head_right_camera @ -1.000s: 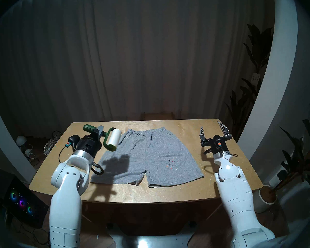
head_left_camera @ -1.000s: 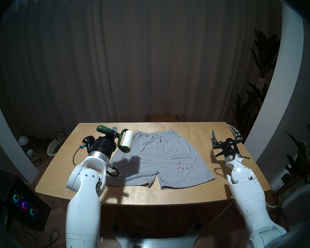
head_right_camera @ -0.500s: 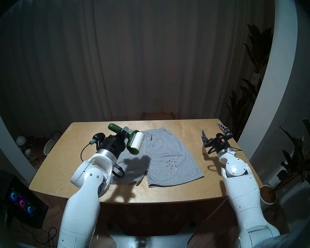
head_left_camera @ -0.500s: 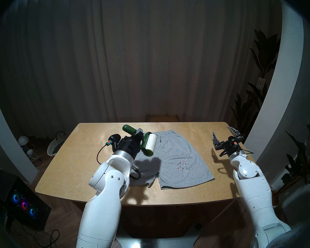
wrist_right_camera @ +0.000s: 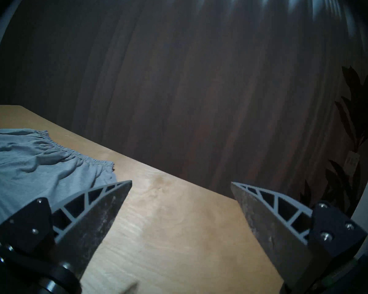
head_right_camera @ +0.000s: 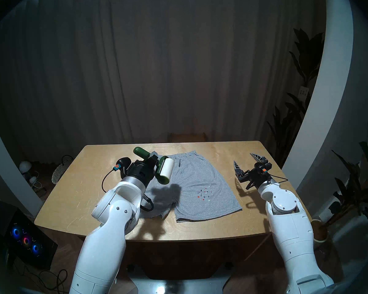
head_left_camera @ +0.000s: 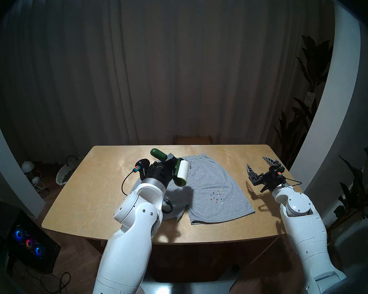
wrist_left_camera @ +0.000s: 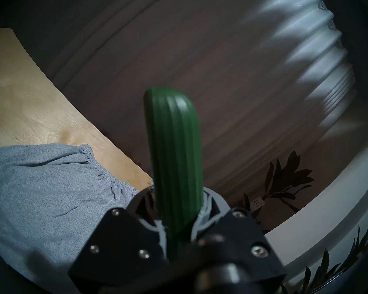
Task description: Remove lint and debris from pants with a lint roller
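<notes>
The grey shorts lie flat on the wooden table, waistband at the far side. The debris, tiny red, black and white specks, sits on the right leg; it also shows in the right head view. My left gripper is shut on the lint roller's green ribbed handle. It holds the white roll in the air over the left half of the shorts, left of the debris. My right gripper is open and empty above bare table right of the shorts.
A wicker basket and a computer case with lit fans stand on the floor to the left. Potted plants stand to the right. A low wooden stool and a dark curtain are behind the table.
My left arm has carried the roller rightward from the table's left side to above the left half of the shorts. My right gripper has shifted slightly nearer and lower, still open.
</notes>
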